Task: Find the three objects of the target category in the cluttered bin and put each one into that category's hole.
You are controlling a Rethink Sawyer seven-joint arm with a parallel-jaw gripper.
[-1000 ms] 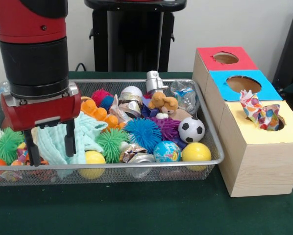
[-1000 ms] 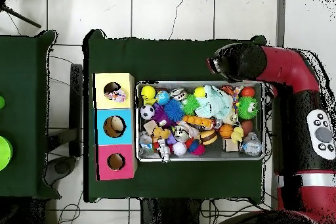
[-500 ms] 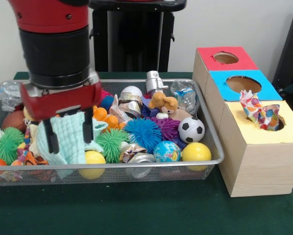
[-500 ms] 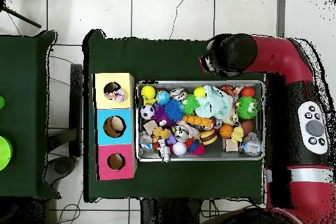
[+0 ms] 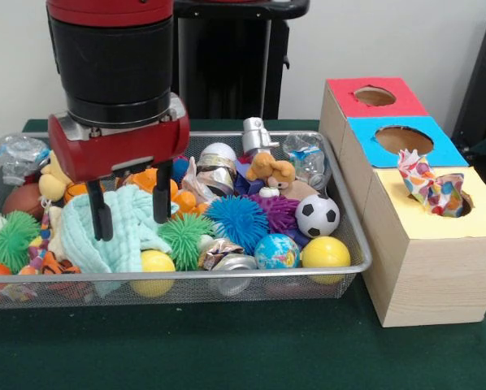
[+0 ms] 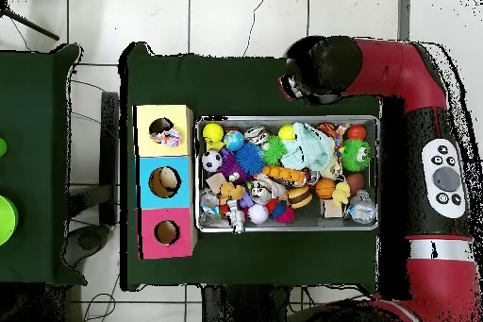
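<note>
The gripper [image 5: 129, 213] is hanging with jaws spread and empty over the table in front of the bin, seemingly hunting the wire bin [image 5: 353, 236].

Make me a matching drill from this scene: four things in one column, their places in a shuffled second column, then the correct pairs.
Things:
1. soccer ball
2. crumpled patterned paper
3. mint green cloth
4. gripper

Places:
A. in the hole of the yellow-topped box
B. open above the table in front of the bin, at the bin's left half in the front view
C. in the bin, near its right end in the front view
D. lying in the bin behind the gripper in the front view

Pairs: 1-C, 2-A, 3-D, 4-B
</note>
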